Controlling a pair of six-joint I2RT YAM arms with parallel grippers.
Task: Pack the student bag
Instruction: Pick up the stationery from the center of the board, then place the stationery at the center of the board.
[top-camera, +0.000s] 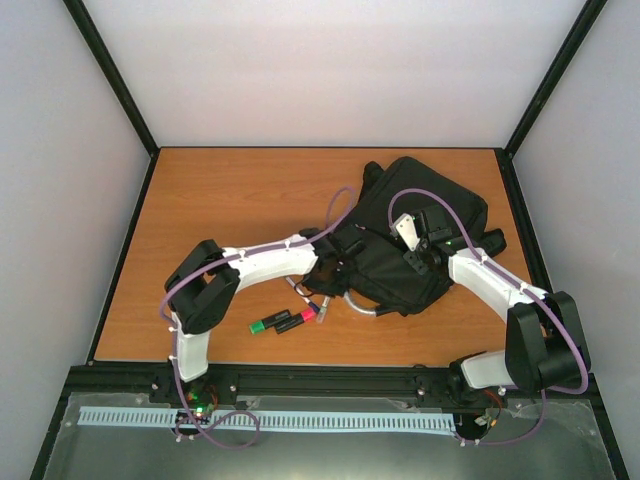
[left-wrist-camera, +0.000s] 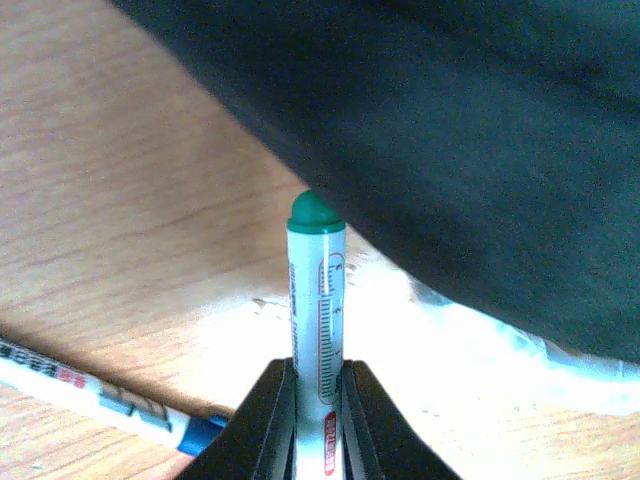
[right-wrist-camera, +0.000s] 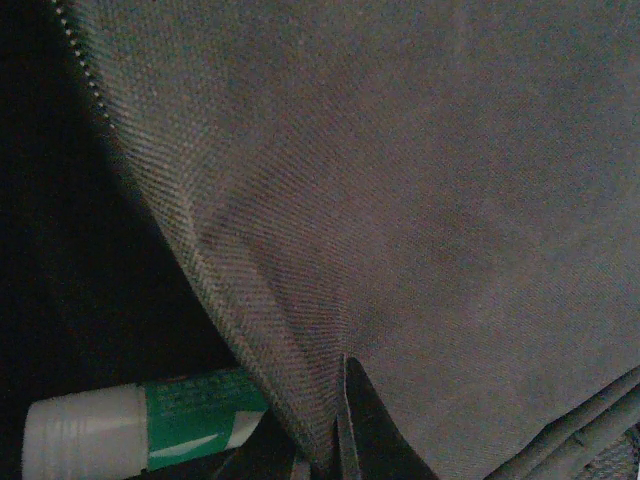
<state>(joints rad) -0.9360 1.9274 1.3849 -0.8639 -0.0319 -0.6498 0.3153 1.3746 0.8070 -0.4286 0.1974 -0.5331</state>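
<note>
On the right half of a wooden counter (top-camera: 230, 200), two robot arms meet at a black student bag (top-camera: 420, 180).

Lying flat toward the far right corner, the student bag has both arms reaching in over it, the left arm at its near left edge. The left pincer (left-wrist-camera: 318, 372) is closed tight around a green-capped marker (left-wrist-camera: 318, 300), a white barrel whose cap tip just meets the edge of the black fabric. The right pincer (right-wrist-camera: 325, 442) pinches a fold of the bag's woven cloth beside a line of zip teeth (right-wrist-camera: 82, 62). In the dark opening next to that fold lies a white-capped tube with a green label (right-wrist-camera: 140, 432). A green highlighter (top-camera: 264, 324) and a pink highlighter (top-camera: 303, 316) rest on the counter near the left arm, just clear of the bag.
</note>
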